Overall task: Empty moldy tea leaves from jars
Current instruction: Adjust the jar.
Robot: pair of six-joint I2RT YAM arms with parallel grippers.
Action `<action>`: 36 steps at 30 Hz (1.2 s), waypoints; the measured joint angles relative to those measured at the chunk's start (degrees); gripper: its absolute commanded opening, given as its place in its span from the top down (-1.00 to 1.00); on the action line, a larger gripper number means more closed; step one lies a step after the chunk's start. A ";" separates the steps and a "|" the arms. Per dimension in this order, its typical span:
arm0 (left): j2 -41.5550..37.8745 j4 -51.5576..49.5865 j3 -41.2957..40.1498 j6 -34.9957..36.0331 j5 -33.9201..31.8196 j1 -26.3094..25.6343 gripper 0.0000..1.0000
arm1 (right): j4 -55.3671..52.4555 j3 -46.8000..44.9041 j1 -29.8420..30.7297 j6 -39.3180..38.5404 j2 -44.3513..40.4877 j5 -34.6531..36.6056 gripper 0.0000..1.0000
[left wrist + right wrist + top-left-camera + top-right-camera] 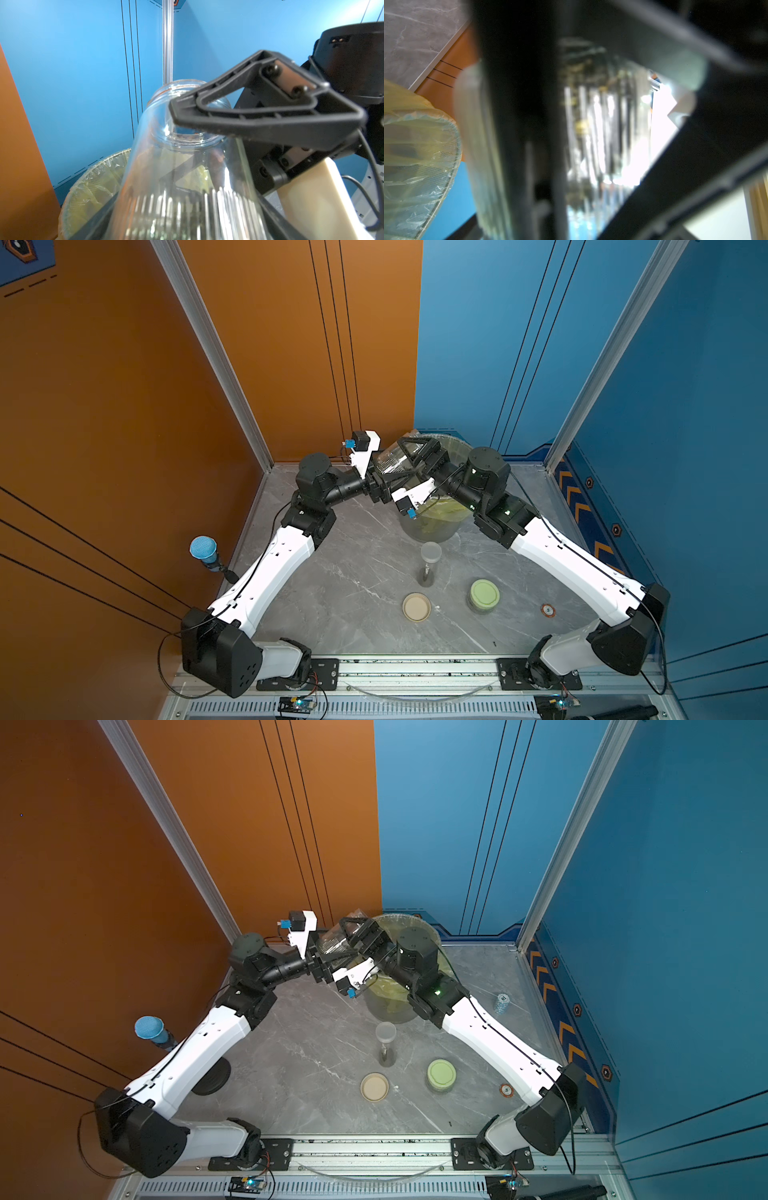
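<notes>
Blocked over the bin point(436, 533) by the left claw point(392, 472), the right claw point(405, 456) and the tilted wide jar point(386, 460). Obstructed at counter point(340, 572) centre by the tall narrow jar point(429, 562), with beige lid point(416, 606) and green-lidded short jar point(484, 595) nearer the front. Clear left of the beige lid and between lid and short jar.

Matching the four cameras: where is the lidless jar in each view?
Top view: jar near centre, where the arms meet.
Top view: jar where the arms meet, left of centre.
Left wrist: fills mid-frame, mouth pointing away.
Right wrist: blurred ribbed glass, mid-frame.
Shared landmark: yellow-lined bin.
</notes>
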 measured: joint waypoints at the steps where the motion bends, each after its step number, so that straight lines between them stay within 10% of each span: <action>1: 0.00 0.42 -0.04 0.20 0.00 0.00 0.73 | 0.37 0.00 0.00 0.92 0.00 -0.11 -0.99; 20: 0.00 3.72 -0.09 0.52 -1.38 3.48 0.71 | 5.99 -10.49 1.36 18.75 -11.28 -0.31 -0.99; 36: 2.86 9.99 -0.02 0.07 -2.19 3.67 0.70 | 3.34 -8.59 -7.02 126.79 -22.93 7.89 -1.00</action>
